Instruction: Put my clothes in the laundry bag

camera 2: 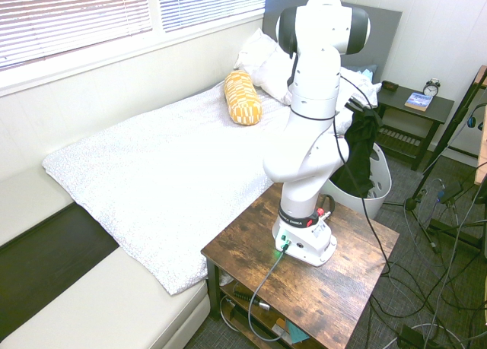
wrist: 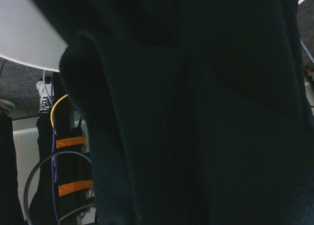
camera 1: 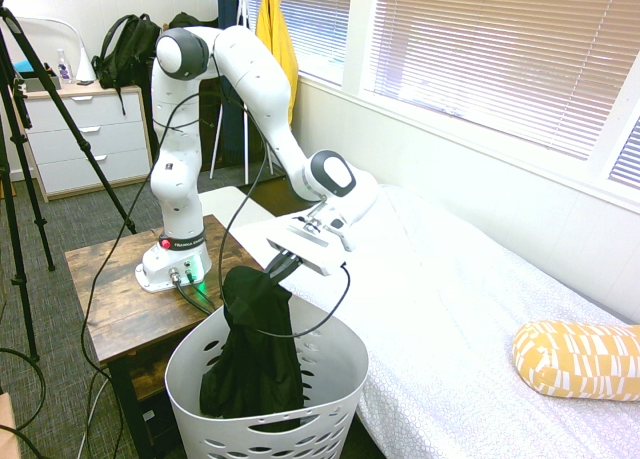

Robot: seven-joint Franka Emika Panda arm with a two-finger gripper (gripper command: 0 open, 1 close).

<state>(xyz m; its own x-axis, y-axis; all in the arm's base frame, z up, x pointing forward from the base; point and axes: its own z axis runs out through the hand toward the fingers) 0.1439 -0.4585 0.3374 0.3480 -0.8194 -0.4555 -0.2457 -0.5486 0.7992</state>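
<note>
Already the black garment (camera 1: 255, 349) hangs mostly inside the laundry basket (camera 1: 330, 419), its lower folds down among the white walls and its top bunched just above the rim. The gripper (camera 1: 275, 269) sits just over that rim with its jaws pinched tight on the cloth's upper end — the wrist view shows little but dark fabric up close.

Judging by this, the step in hand is the release and the task is nearly done; what remains, I think, is to part the jaws so the cloth drops clear inside rather than draping over the rim.

Room is tight on 2 sides of the basket: the wooden table (camera 1: 100, 299) stands just beside it, and the bed (camera 1: 460, 309) presses against its other side. The near rim is free. A loop of cable hangs across the garment at the basket's mouth and could snag as the hand comes away. Beyond the basket along the bed, a yellow patterned pillow (camera 1: 580, 359) lies well apart.
</note>
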